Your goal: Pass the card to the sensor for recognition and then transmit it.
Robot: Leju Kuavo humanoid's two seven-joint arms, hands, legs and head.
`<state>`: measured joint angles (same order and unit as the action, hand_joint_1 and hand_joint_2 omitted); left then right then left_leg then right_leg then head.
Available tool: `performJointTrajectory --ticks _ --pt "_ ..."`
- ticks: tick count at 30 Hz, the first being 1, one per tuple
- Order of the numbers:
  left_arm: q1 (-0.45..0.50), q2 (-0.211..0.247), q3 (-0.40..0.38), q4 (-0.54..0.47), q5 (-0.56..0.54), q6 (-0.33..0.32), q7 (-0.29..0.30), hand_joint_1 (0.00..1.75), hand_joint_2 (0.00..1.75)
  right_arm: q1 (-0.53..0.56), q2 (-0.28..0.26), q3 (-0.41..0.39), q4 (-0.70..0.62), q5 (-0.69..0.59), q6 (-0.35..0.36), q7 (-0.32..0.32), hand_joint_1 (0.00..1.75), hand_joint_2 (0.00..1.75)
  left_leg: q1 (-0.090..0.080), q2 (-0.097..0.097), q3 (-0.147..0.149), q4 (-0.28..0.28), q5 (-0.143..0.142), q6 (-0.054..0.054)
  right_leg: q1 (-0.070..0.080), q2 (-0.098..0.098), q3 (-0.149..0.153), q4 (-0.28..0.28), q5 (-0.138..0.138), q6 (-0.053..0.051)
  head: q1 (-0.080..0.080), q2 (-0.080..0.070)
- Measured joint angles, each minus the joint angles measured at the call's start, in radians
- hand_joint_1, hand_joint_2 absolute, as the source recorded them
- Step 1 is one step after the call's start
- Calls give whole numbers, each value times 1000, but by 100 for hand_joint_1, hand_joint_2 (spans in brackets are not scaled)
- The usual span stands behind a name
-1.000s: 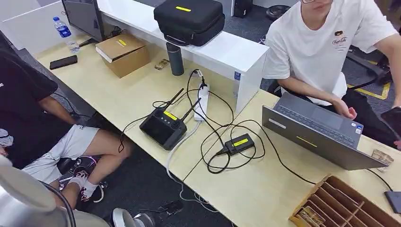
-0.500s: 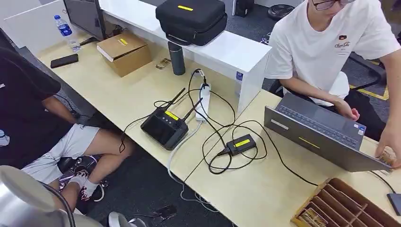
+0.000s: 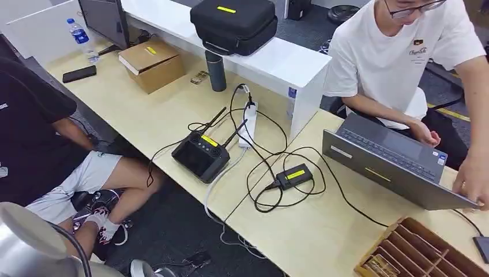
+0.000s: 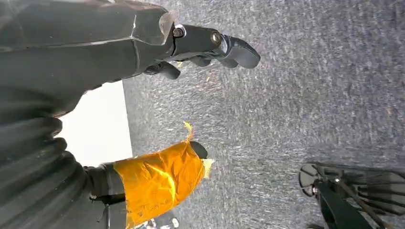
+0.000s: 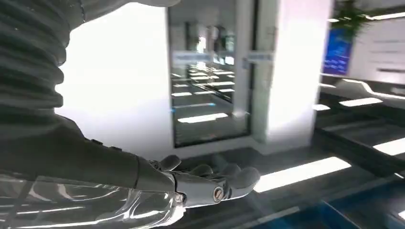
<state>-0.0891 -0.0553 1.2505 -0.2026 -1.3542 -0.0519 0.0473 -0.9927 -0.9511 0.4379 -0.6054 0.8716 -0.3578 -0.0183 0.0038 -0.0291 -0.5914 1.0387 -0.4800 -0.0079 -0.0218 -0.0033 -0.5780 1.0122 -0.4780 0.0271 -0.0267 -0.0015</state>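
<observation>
A small black box with a yellow label (image 3: 294, 175), perhaps the sensor, lies on the light wood desk (image 3: 323, 236) amid looped cables. A cardboard divider box (image 3: 416, 251) at the lower right holds a card-like item (image 3: 379, 266). A person's hand (image 3: 474, 180) rests on the desk by the laptop's right corner, hiding what lies under it. My left hand (image 4: 157, 43) hangs over grey carpet, dark fingers (image 4: 224, 45) apart from the orange-taped thumb (image 4: 162, 179), holding nothing. My right hand (image 5: 200, 183) is stretched out flat and holds nothing.
A grey laptop (image 3: 392, 164), a black controller with antennas (image 3: 200, 154) and a white power strip (image 3: 248, 124) share the desk. A black case (image 3: 233, 23) sits on the white partition (image 3: 277, 63). One person sits at the left (image 3: 34, 133), another behind the laptop (image 3: 403, 57).
The person on the right has leaned in and brought a hand down beside the laptop's right corner, covering the small clear item there. The view shifted slightly.
</observation>
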Motion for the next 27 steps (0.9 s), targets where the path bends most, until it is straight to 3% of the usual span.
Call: performJointTrajectory --ticks 5,11,15,19,23,27 --pt "1 -1 8 0 11 5 5 0 175 226 -130 -127 84 -100 -30 22 0 175 0 -1 -1 -1 -2 2 0 -2 1 0 -1 1 0 0" --pt "1 -3 17 0 21 10 16 0 175 532 -181 -287 210 -190 -55 60 0 175 0 -1 -1 -2 -3 3 0 -2 1 0 -3 2 0 0" --pt "-1 -3 23 0 29 14 23 0 175 720 -164 -394 280 -246 -69 72 0 175 0 -2 0 -3 -3 3 0 -3 2 -1 -3 2 0 0" --pt "1 -7 25 0 34 10 35 0 175 862 -93 -489 336 -257 -82 87 0 175 -1 -1 1 -4 -3 3 -1 -3 2 0 -4 2 -1 0" --pt "0 -8 25 0 34 10 35 0 175 922 -44 -532 362 -258 -88 90 0 175 -1 1 3 -5 -3 3 -1 0 1 0 -4 2 0 0" --pt "-1 -8 25 0 34 10 35 0 175 946 -29 -555 376 -257 -86 91 0 175 -1 3 4 -5 -3 3 -1 3 1 0 -4 2 -1 0"
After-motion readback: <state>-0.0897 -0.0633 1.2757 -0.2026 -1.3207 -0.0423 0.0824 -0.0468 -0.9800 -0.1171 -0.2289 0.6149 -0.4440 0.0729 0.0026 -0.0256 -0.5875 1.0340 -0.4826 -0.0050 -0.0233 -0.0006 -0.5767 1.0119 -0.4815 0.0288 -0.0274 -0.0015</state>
